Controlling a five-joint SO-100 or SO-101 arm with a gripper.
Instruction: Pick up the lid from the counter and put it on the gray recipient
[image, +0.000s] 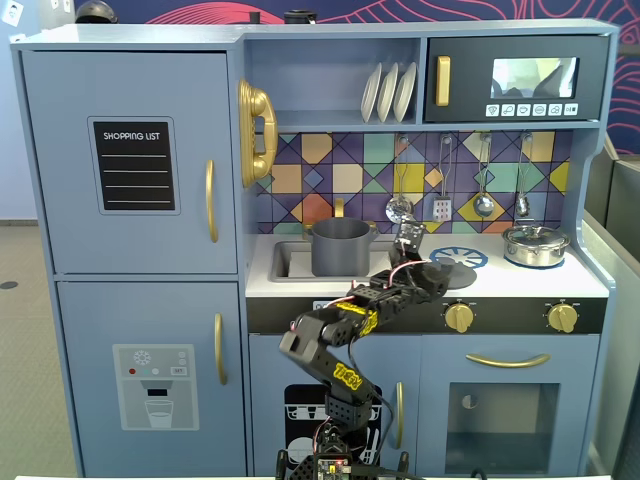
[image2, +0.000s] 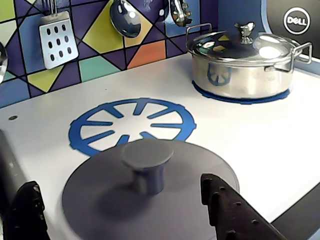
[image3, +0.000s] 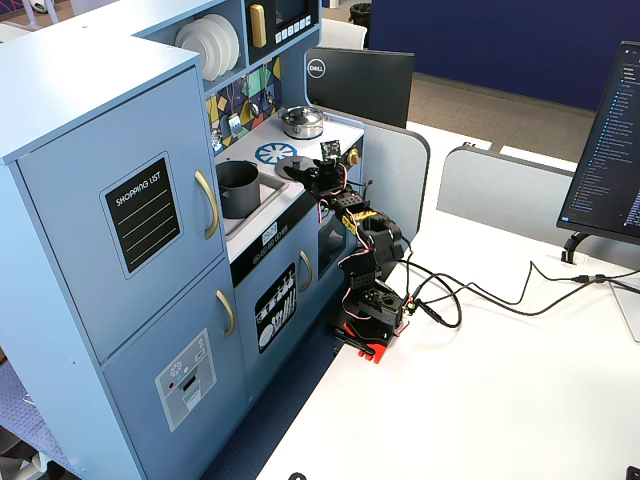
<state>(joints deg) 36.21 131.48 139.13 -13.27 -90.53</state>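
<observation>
The dark-gray lid (image2: 165, 210) with its center knob lies flat on the white counter, just in front of the blue burner ring (image2: 132, 125). My gripper (image2: 120, 182) is open. Its two black fingers (image2: 227, 210) stand left and right of the knob, apart from it, low over the lid. In a fixed view the lid (image: 458, 272) is at the tip of my gripper (image: 432, 274). The matte gray pot (image: 340, 246) stands open in the sink to the left. In the other fixed view the pot (image3: 237, 188), lid (image3: 291, 162) and gripper (image3: 308, 172) also show.
A shiny steel pot (image2: 240, 65) with its own lid sits on the right burner; it also shows in a fixed view (image: 535, 244). Utensils (image2: 57, 40) hang on the tiled back wall. The sink rim (image: 262, 262) lies between lid and pot. Gold knobs (image: 459, 317) line the counter front.
</observation>
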